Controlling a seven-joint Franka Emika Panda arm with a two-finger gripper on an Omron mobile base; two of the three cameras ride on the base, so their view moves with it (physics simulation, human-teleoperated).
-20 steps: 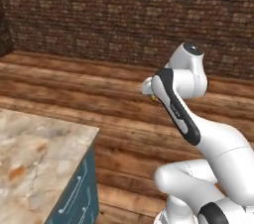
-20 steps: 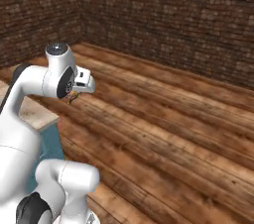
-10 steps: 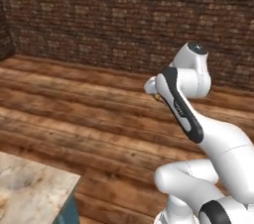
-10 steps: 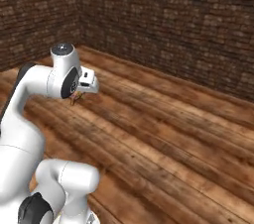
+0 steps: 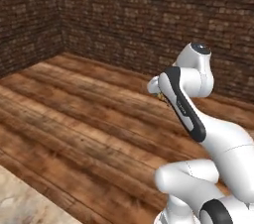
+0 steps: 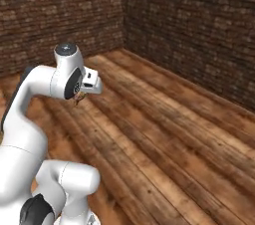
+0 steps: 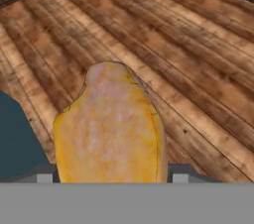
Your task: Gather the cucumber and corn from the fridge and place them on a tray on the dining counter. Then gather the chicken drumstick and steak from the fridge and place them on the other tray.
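Observation:
The chicken drumstick (image 7: 111, 119), a golden-tan teardrop piece, sits upright between the two dark fingertips of my gripper (image 7: 111, 173), which is shut on it. In the left base view the gripper (image 5: 158, 94) is tucked close under the arm's raised white wrist, with a sliver of the tan drumstick (image 5: 161, 97) showing. From the right base view the gripper (image 6: 79, 98) hangs below the hand over the plank floor. A corner of the beige mottled dining counter (image 5: 20, 203) shows at the lower left, and its teal base (image 7: 15, 143) lies left of the drumstick.
Brown wooden floor planks (image 5: 89, 124) stretch ahead to dark brick walls (image 6: 189, 25) that meet in a corner (image 5: 58, 15). The arm's white elbow and base (image 5: 208, 168) rise at the lower right of the left base view.
Both base views have swung, so the camera has moved: the counter has slid off toward the lower left and a brick wall corner has come into view. The arm keeps its pose, still gripping the drumstick.

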